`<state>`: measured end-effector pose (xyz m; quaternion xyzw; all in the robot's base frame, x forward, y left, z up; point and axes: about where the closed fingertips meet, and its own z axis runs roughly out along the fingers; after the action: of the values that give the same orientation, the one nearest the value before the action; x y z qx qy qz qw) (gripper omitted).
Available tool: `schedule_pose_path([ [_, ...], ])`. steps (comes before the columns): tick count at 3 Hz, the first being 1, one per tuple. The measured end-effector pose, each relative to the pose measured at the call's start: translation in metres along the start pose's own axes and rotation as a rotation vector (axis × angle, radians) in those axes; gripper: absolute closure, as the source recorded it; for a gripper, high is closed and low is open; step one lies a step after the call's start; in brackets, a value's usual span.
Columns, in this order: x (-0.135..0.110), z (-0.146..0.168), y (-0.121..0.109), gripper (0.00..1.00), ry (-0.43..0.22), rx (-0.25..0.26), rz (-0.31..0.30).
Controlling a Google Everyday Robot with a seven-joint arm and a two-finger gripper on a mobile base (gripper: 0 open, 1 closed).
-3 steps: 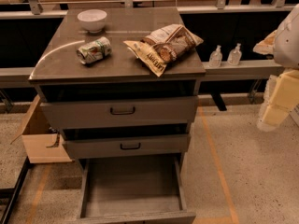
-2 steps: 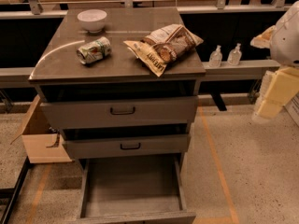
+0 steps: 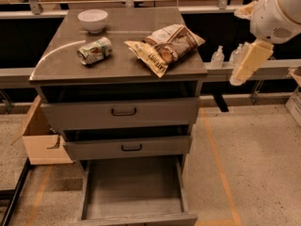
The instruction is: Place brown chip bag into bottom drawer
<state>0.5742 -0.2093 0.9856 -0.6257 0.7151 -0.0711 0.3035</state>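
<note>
Claw [image 3: 245, 64] hangs right of cabinet [image 3: 127, 67], state unclear; bottom drawer [image 3: 134, 187] front cut off.

My gripper [image 3: 244, 68] hangs right of the cabinet [image 3: 127, 34]; on top, the brown chip bag [image 3: 167, 46] lies right of the can [image 3: 95, 51] (bowl [image 3: 92, 20] behind it), bottom drawer [image 3: 134, 187] open below.

Indoor light, moderate, warm, from overhead. Bench [image 3: 131, 67] top shows soft sheen, with pale curved glare streak toward 10 o'clock. Brown chip bag [image 3: 167, 46] foil catches small highlights. Deep shadow in gaps above upper drawers [image 3: 122, 112]. Bottom drawer [image 3: 134, 187] at 6 o'clock: interior dim, evenly shaded. Tool [image 3: 244, 67] at 2 o'clock, off bench edge: pale, brightly lit, nearly washed out. Floor [image 3: 254, 164] evenly lit, no hard shadows.
</note>
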Motion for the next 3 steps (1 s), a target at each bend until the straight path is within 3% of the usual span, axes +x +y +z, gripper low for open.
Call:
schedule_pose_path([
  [1, -0.012, 0.022, -0.041, 0.0, -0.12, 0.034, 0.037],
  [2, -0.041, 0.046, -0.064, 0.0, -0.291, 0.049, 0.127],
  [3, -0.075, 0.074, -0.078, 0.0, -0.378, 0.089, 0.185],
])
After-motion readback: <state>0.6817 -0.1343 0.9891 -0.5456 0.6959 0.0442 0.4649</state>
